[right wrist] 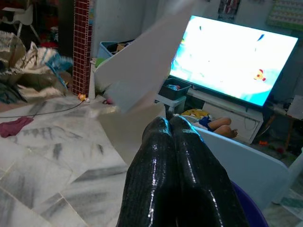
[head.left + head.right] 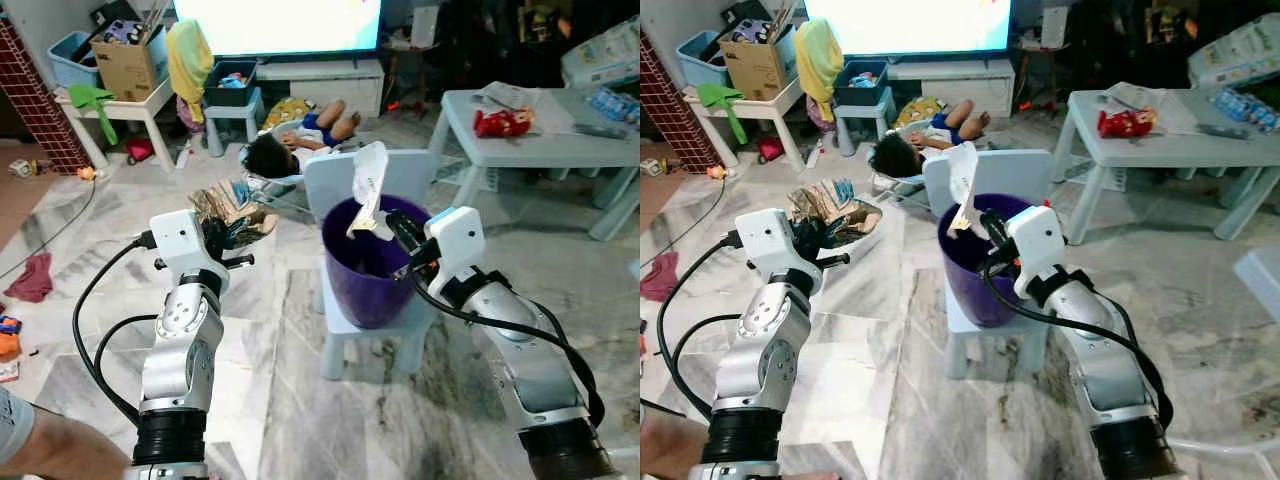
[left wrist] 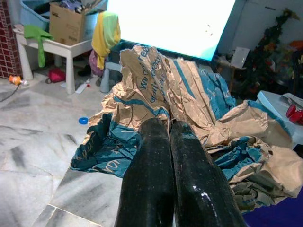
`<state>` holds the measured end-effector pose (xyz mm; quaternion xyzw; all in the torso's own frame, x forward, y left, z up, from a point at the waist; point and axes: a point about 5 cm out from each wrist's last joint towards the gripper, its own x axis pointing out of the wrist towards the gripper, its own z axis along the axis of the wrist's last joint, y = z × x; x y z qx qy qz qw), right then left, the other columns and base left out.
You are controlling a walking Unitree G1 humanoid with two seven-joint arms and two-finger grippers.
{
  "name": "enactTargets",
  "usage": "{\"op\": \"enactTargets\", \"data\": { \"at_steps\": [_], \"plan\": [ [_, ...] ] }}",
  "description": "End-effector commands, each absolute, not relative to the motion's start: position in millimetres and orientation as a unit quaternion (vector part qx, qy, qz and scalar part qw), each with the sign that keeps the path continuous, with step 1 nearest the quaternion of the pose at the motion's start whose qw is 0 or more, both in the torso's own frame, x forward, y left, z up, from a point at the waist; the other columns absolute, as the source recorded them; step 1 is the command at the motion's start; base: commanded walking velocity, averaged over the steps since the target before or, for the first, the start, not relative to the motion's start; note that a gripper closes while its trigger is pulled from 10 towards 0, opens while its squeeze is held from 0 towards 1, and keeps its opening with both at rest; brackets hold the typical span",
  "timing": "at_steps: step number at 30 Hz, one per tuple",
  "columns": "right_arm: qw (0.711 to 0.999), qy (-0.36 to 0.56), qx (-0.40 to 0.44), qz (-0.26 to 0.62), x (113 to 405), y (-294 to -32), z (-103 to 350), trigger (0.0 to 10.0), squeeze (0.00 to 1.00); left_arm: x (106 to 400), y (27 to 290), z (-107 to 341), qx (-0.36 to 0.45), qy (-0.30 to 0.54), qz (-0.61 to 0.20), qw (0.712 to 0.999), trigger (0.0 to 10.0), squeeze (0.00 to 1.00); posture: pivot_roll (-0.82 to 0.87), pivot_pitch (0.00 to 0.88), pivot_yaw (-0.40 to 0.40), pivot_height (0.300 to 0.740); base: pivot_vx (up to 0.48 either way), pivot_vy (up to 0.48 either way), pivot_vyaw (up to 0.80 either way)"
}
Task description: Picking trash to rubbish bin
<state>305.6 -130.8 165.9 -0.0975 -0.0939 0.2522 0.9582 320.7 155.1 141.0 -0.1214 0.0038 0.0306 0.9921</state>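
the right gripper (image 2: pixel 392 228) pinches a white paper scrap (image 2: pixel 369 188) over the purple bin (image 2: pixel 368 270); the left gripper (image 2: pixel 222 236) clamps crumpled brown paper (image 2: pixel 232 208) left of it. released crooked, the scrap might catch the rim and flutter out.
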Motion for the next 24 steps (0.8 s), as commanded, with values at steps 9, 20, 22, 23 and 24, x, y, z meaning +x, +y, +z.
{"op": "enactTargets", "data": {
  "at_steps": [9, 20, 22, 23, 24],
  "plan": [
    [0.962, -0.094, -0.102, 0.236, 306.9, -137.5, 168.6, 10.0, 0.00, 321.4, 147.0, 143.3, -0.124, 0.001, 0.020, 0.992, 10.0, 0.00, -0.05, 0.052, 0.006, 0.740, 0.000, 0.000, -0.58],
    [0.962, -0.095, -0.104, 0.232, 307.2, -138.7, 169.3, 10.0, 0.00, 321.2, 145.8, 144.5, -0.128, -0.004, 0.014, 0.992, 10.0, 0.00, -0.05, 0.056, 0.005, 0.740, 0.000, 0.000, 0.00],
    [0.962, -0.097, -0.104, 0.232, 307.1, -138.8, 169.9, 10.0, 0.00, 321.3, 145.7, 144.8, -0.128, -0.006, 0.013, 0.992, 10.0, 0.00, -0.06, 0.058, 0.004, 0.740, 0.124, 0.000, 0.00],
    [0.962, -0.097, -0.104, 0.232, 307.1, -138.8, 170.0, 10.0, 0.00, 321.3, 145.6, 145.0, -0.126, -0.007, 0.013, 0.992, 10.0, 0.00, -0.06, 0.057, 0.003, 0.740, 0.270, 0.000, 0.00],
    [0.962, -0.098, -0.105, 0.232, 307.1, -138.8, 170.1, 10.0, 0.00, 321.4, 145.6, 145.3, -0.125, -0.008, 0.013, 0.992, 10.0, 0.00, -0.06, 0.057, 0.003, 0.740, 0.337, 0.000, 0.00]
  ]
}}
